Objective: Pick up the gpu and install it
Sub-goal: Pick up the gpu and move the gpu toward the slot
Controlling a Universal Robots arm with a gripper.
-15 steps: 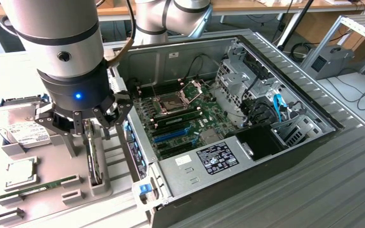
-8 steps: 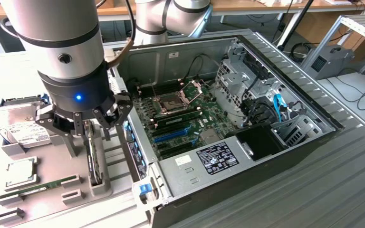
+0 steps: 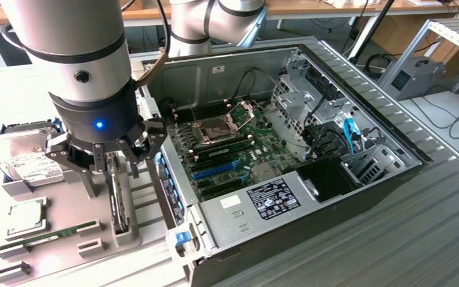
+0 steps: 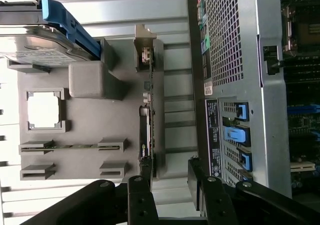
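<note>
Exterior view: tool [image 3: 108,158] part open over upright gpu [image 3: 118,202]; power-supply label [image 3: 271,199] unreadable.

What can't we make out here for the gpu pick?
- gpu fan face: exterior view, card stands edge-on in its holder, top hidden by the claw.
- Claw-to-gpu contact: wrist view, a finger overlaps the card's end; touching or apart unclear.
- Hard drive label: exterior view, too small, partly behind the arm.
</note>
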